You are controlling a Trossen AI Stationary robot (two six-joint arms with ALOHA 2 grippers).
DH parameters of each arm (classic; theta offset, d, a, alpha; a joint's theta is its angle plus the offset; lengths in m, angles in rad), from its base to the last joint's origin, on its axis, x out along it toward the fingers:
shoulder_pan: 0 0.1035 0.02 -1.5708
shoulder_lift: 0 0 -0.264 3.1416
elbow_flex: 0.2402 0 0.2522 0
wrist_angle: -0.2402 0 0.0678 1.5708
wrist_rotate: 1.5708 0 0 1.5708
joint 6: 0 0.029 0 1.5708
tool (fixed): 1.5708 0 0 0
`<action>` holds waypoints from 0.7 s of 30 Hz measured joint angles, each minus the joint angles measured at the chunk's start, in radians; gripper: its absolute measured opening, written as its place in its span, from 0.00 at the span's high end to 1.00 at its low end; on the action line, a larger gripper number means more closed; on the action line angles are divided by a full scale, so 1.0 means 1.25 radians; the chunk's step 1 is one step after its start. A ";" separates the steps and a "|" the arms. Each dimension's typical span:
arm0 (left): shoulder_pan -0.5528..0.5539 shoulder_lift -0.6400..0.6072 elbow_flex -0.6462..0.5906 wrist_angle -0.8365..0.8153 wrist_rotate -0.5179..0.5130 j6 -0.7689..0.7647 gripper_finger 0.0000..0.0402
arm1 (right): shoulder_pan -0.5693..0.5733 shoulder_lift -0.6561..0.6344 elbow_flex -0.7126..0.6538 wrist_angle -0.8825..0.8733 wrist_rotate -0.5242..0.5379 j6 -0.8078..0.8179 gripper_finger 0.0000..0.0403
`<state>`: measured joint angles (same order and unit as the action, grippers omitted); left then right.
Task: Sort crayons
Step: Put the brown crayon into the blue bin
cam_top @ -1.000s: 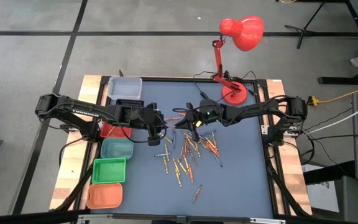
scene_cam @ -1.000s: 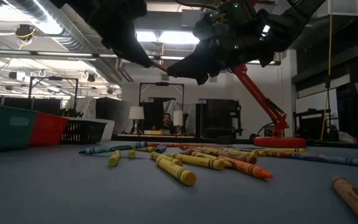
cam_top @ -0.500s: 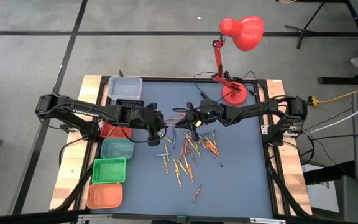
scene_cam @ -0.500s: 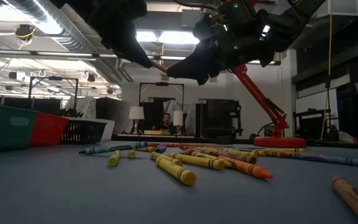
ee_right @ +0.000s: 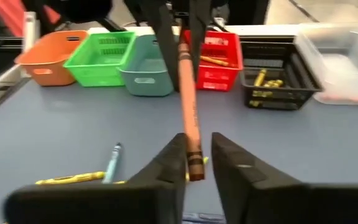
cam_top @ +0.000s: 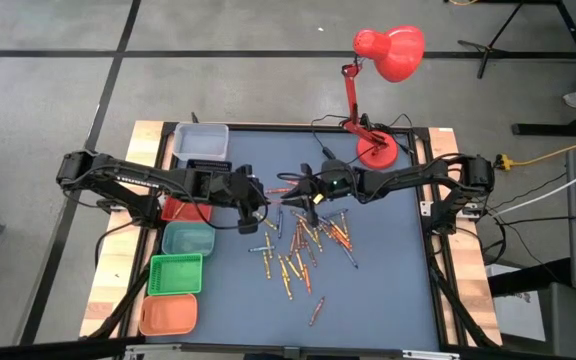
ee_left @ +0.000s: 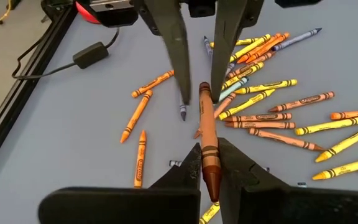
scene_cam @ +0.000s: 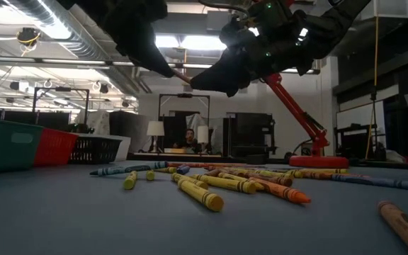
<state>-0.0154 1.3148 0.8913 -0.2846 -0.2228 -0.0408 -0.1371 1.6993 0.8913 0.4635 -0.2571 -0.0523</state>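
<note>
Above the crayon pile (cam_top: 303, 245), the left gripper (ee_left: 209, 163) clamped an orange crayon (ee_left: 207, 140); the right gripper (ee_right: 196, 155) seemingly stood slightly parted around it.

The right hand (ee_right: 196, 163) has loosened around the orange crayon (ee_right: 188, 106)
</note>
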 joint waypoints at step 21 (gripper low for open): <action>-0.013 -0.154 0.001 -0.594 0.340 -0.361 0.98 | -0.001 0.000 -0.002 -0.313 0.117 0.001 0.61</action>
<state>-0.0313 1.1223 0.8921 -1.0273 0.2019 -0.4924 -0.1379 1.6993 0.8886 0.0727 -0.1112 -0.0509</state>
